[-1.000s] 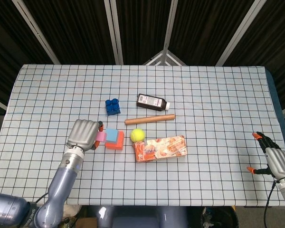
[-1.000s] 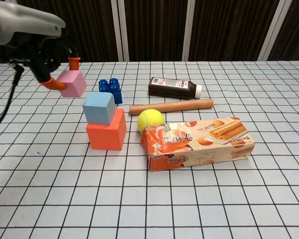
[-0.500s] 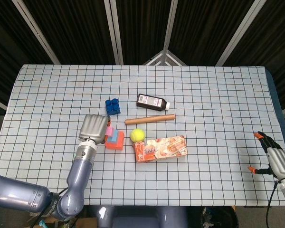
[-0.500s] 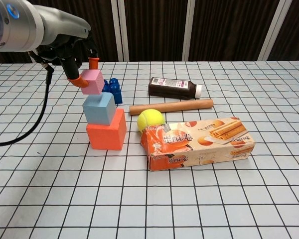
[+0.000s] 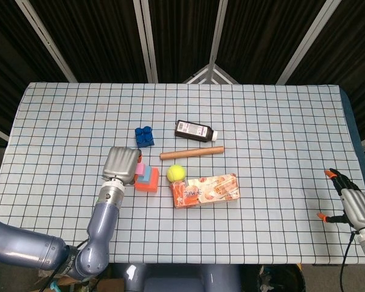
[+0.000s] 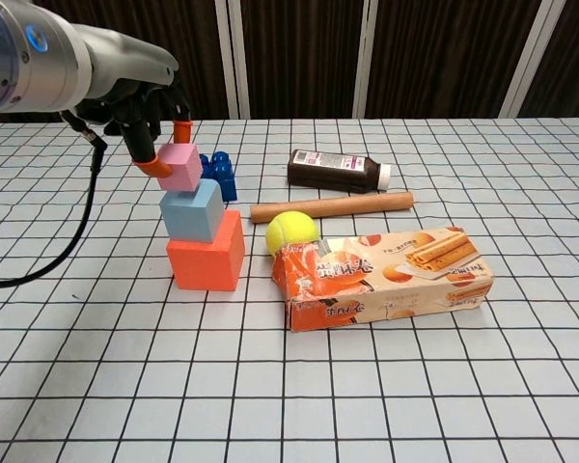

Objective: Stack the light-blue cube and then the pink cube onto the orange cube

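Above the light-blue cube (image 6: pixel 192 209), which sits on the orange cube (image 6: pixel 206 257), the left hand (image 6: pixel 151 108) pinches the pink cube (image 6: pixel 180 166); far right, the right hand (image 5: pixel 351 201) rests with fingers spread.

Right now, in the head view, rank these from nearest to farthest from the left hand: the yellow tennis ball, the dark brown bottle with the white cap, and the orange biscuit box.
From the left hand, holding the pink cube:
1. Yellow tennis ball, just to its right past the cube stack.
2. Orange biscuit box, further right and toward the table's near edge.
3. Dark brown bottle, right and toward the far side.
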Available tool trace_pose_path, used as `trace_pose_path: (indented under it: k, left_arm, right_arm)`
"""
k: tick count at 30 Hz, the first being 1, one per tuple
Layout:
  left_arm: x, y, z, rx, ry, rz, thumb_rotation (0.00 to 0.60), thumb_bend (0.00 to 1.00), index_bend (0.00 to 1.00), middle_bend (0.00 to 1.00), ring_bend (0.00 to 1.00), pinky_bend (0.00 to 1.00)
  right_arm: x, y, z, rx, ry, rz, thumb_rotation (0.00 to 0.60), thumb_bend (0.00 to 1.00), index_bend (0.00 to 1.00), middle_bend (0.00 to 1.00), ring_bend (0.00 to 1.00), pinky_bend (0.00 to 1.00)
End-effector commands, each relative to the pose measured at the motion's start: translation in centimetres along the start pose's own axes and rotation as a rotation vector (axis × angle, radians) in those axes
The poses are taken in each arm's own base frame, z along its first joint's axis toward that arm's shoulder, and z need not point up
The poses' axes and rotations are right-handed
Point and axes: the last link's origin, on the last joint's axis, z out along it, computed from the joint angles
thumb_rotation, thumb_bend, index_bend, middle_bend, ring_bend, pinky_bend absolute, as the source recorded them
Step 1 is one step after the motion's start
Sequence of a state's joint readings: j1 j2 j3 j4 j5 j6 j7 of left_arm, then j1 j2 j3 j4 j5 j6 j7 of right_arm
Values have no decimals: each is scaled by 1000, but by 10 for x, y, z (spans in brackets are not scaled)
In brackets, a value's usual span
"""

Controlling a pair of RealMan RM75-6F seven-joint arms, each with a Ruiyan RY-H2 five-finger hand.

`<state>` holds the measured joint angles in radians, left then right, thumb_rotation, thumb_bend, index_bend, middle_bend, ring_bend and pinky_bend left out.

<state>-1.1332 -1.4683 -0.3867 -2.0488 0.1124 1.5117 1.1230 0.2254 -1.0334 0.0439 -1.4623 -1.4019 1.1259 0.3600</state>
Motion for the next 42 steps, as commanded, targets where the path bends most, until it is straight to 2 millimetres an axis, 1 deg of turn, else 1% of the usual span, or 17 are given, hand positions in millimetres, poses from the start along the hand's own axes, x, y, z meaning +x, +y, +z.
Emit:
trace_pose_path:
  k: [1, 21, 33, 36, 42]
  left_arm:
    - [-2, 1, 0, -3, -6, 3, 600, 419, 469, 824, 799, 871]
    - [-6, 6, 2, -14, -13, 10, 600, 419, 468, 824, 799, 872]
    - [-7, 6, 1, -17, -17, 20, 600, 419, 445, 819, 798, 870]
    - [-7, 6, 1, -18, -17, 22, 600, 390, 415, 811, 794, 866]
    - [-7, 5, 0, -19, -13, 39, 600, 327, 324, 796, 782, 859]
  right_arm:
    - [0, 0, 0, -1, -1, 0, 600, 129, 0, 15, 60, 156]
    - [1, 1, 0, -2, 2, 3, 600, 129, 0, 15, 61, 156]
    - [1, 1, 0, -3, -1, 2, 600, 128, 0, 15, 60, 157]
    - [1, 1, 0, -4, 1, 3, 600, 128, 0, 15, 60, 156]
    - [1, 2, 0, -8, 1, 4, 600, 129, 0, 15, 60, 156]
